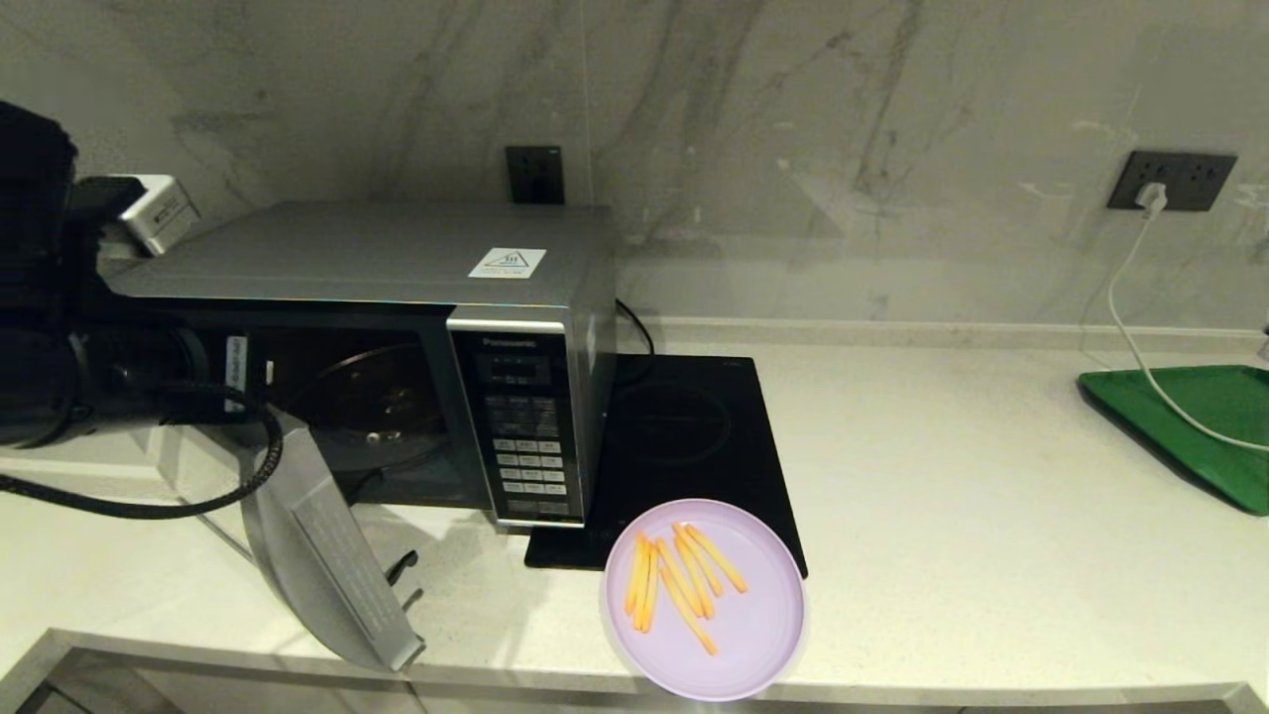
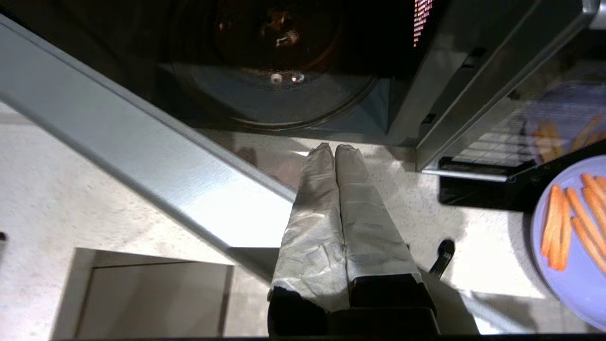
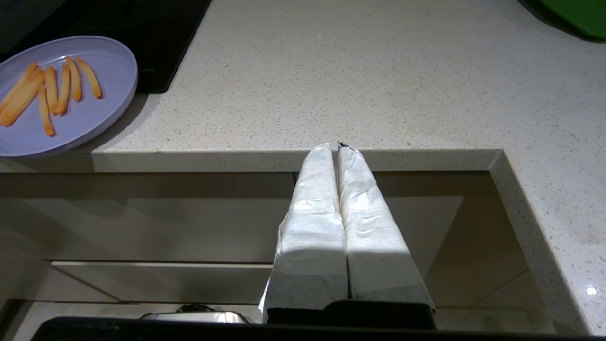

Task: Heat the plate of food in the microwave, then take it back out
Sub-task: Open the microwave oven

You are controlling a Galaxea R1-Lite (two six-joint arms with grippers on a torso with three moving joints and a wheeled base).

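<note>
Here a pale speckled stone bench [image 1: 942, 476] meets a marbled wall. The silver-grey microwave [image 1: 397, 327], door open, reads "Panasonic"; the round lilac plate of fries [image 1: 706, 598] sits just before it. Both grippers' fingers are pressed together: left gripper [image 2: 335, 149] before the microwave, right gripper [image 3: 334, 147] at the bench edge.

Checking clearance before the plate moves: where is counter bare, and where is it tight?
Bare counter runs between the black hob and the green tray. It is crowded in front of the microwave: its open door, the left tool and the plate of food at the counter's edge.
</note>
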